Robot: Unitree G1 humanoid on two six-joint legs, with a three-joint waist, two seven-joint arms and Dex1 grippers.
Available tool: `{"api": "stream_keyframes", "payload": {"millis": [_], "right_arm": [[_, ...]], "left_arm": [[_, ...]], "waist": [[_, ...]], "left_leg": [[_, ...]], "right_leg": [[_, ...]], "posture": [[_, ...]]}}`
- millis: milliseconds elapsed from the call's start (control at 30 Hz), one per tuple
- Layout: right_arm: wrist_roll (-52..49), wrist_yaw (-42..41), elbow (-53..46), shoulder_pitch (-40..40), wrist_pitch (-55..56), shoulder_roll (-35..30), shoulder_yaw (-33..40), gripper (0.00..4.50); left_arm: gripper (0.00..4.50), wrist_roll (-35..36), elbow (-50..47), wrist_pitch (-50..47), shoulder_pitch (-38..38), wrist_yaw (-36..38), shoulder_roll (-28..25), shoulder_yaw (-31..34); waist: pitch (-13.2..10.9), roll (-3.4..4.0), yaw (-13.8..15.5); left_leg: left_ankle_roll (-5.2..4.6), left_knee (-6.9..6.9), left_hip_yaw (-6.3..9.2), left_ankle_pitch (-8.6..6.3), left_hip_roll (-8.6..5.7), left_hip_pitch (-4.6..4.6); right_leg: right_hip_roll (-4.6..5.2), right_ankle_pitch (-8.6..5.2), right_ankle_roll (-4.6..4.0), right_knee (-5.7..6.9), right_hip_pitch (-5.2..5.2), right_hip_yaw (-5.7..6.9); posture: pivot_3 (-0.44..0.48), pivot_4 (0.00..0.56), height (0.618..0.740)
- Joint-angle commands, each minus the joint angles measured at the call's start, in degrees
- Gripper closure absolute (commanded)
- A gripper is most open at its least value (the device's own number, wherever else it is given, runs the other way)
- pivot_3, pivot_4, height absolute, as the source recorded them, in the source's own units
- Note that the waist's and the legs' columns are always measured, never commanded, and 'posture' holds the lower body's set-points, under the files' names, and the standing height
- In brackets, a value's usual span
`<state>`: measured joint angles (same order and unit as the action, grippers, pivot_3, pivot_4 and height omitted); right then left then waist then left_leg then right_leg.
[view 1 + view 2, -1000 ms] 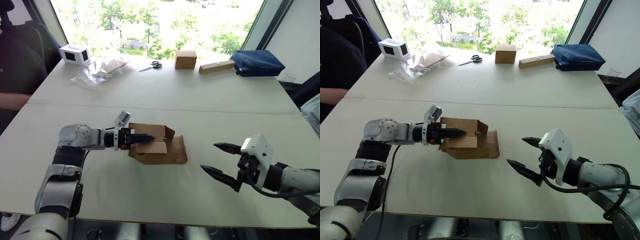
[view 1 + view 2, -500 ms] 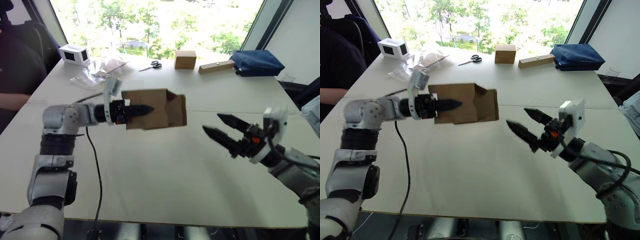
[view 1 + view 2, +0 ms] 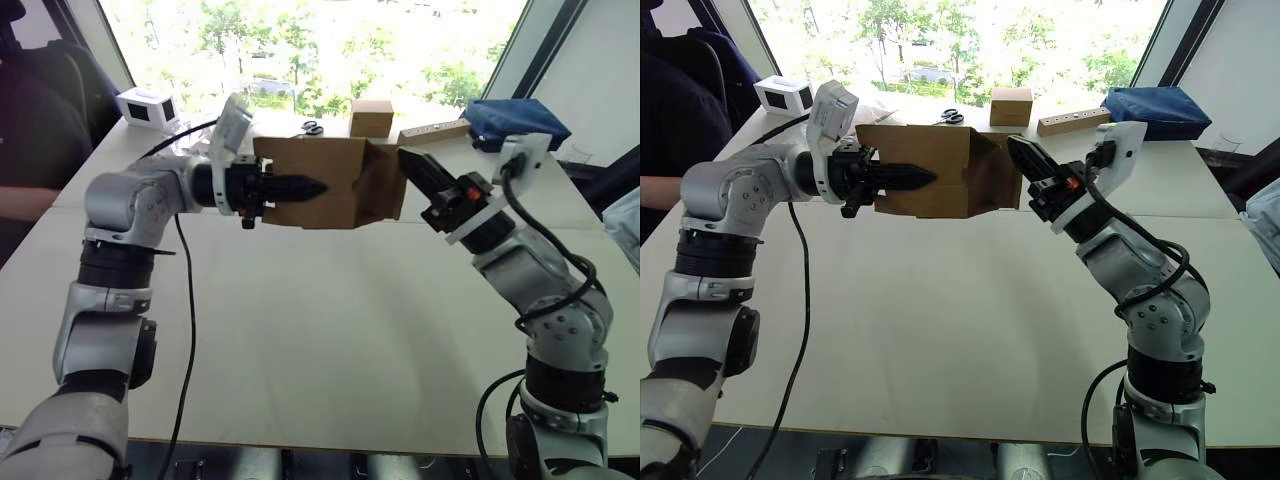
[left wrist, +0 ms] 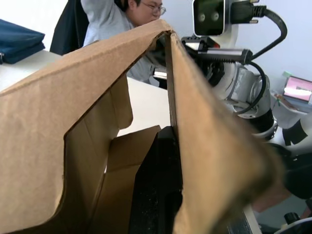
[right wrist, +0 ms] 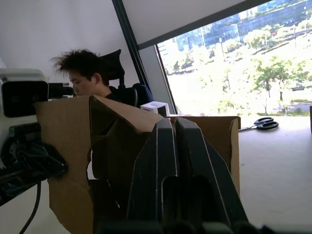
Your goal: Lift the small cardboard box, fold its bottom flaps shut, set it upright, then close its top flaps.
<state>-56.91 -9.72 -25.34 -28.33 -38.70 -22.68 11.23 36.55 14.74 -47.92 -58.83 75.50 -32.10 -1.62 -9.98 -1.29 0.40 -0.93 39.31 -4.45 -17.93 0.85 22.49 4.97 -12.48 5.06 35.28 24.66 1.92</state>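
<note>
The small cardboard box (image 3: 335, 185) hangs in the air over the white table (image 3: 330, 330), lying on its side. My left gripper (image 3: 312, 186) is shut on its near wall, one black finger (image 4: 156, 185) inside the box. The short flaps (image 3: 386, 192) at the box's right end stand partly folded; I cannot tell whether they are the bottom flaps or the top flaps. My right gripper (image 3: 408, 160) is shut with nothing between its fingers (image 5: 168, 161), and its tip rests against those flaps at their upper edge.
Along the table's far edge stand a white box with a dark face (image 3: 148, 107), scissors (image 3: 312, 127), a cube-shaped brown box (image 3: 371, 112), a wooden block (image 3: 432, 131) and a blue bag (image 3: 515, 125). A person (image 3: 30, 130) sits at the left.
My left gripper has lifted the box off the table and carried it up and away. My right gripper has risen, shut its fingers and moved in against the box's right end.
</note>
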Motion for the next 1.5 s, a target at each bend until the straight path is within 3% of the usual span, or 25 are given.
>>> {"api": "stream_keyframes", "payload": {"millis": [33, 767, 1300, 1500], "right_arm": [[0.4, -1.0, -1.3, -0.7, 1.1, 0.6, -0.1, 4.41], [2.5, -3.4, -3.7, -0.8, 0.1, 4.0, -7.2, 4.41], [2.6, -3.4, -4.2, -0.7, 1.2, 6.6, -5.8, 4.41], [2.0, -4.7, -5.9, 0.6, 0.4, 4.9, -5.6, 4.41]], "left_arm": [[4.50, -0.2, -0.8, 1.1, -1.8, 0.8, 0.2, -0.2], [4.50, 0.0, -3.0, -0.3, -1.3, 2.1, 1.7, -1.4], [4.50, -1.1, -1.5, -0.1, -1.1, 1.1, 2.0, -1.4], [4.50, -1.7, -0.6, 0.8, -0.8, 0.3, 1.9, -1.0]], "waist": [[0.0, 0.00, -0.1], [0.0, 0.01, -1.1], [0.0, 0.01, -1.1], [0.0, 0.01, -1.1]], "left_leg": [[0.00, 0.00, 0.00, 0.00, 0.00, 0.00], [0.01, 0.00, 0.03, 0.01, 0.04, -0.02], [0.01, 0.00, 0.02, 0.01, 0.04, -0.01], [0.01, 0.00, 0.02, 0.01, 0.04, -0.01]], "right_leg": [[0.00, 0.00, 0.00, 0.00, 0.00, 0.00], [-0.02, 0.02, 0.04, 0.06, 0.02, 0.00], [-0.02, 0.02, 0.04, 0.06, 0.02, -0.01], [-0.02, 0.02, 0.04, 0.05, 0.02, -0.01]], "posture": [[0.000, 0.150, 0.740], [0.000, 0.150, 0.740], [0.000, 0.150, 0.740], [0.000, 0.150, 0.740]]}}
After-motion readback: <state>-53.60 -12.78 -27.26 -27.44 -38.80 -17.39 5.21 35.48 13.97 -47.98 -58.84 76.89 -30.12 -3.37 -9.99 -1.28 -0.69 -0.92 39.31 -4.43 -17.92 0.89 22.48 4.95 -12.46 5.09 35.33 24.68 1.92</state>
